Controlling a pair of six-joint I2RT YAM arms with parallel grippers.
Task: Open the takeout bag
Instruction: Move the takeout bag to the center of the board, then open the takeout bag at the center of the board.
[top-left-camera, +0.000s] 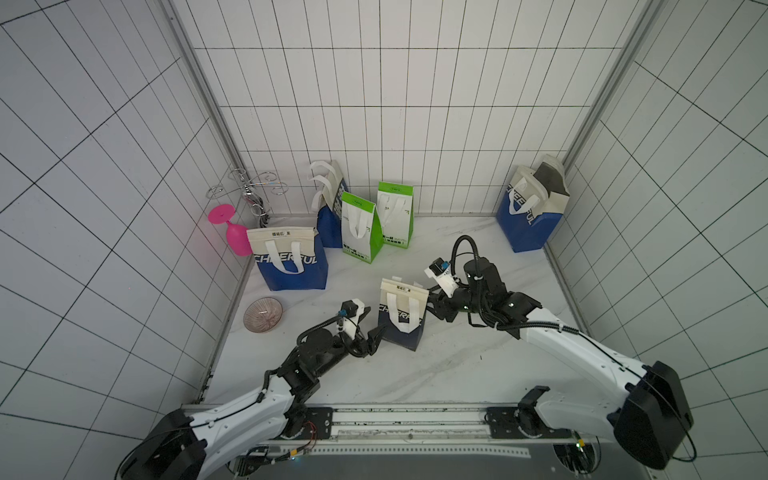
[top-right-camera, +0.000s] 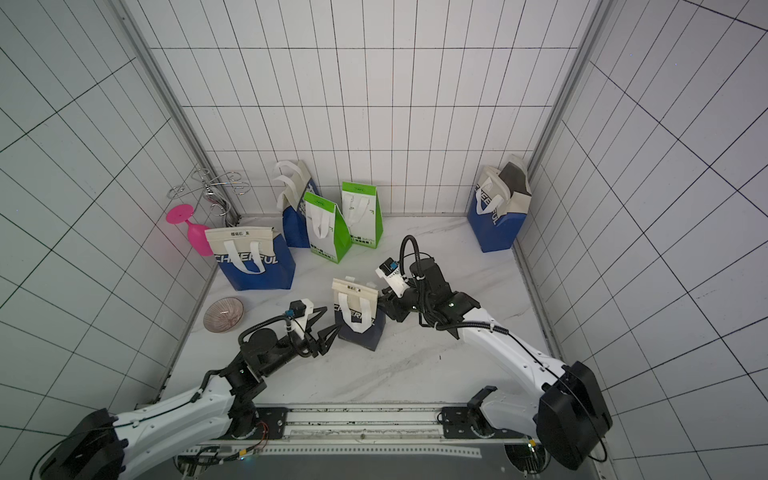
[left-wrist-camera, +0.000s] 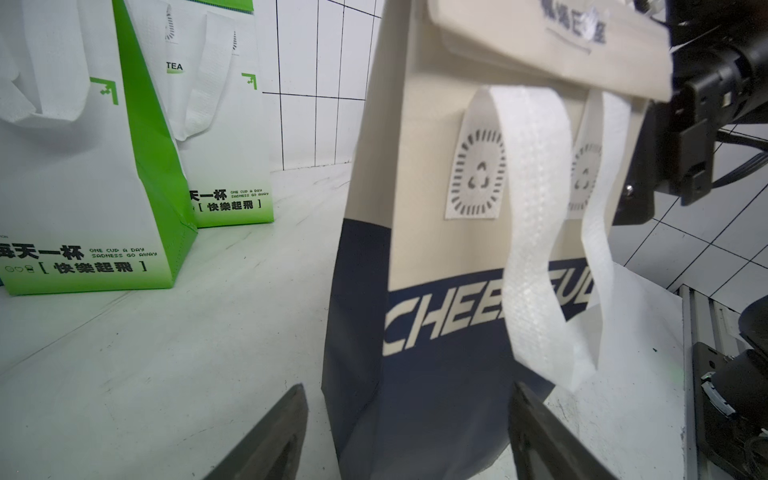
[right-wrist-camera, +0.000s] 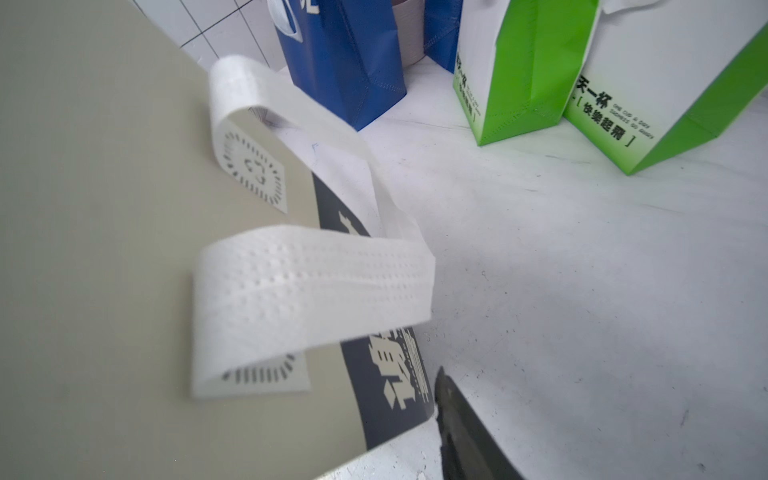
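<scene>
Takeout bag (top-left-camera: 402, 313) stands with top flap (left-wrist-camera: 540, 45) folded shut, unopened; left gripper (top-right-camera: 332, 318) spread wide beside it, right gripper (top-left-camera: 433, 300) at its edge, spread unclear.

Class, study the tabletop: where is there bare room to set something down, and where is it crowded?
Bare marble lies between the small bag and the base rail, and between the right arm and the open bag. The far left is crowded: bags, pink glass, rack, bowl.
</scene>
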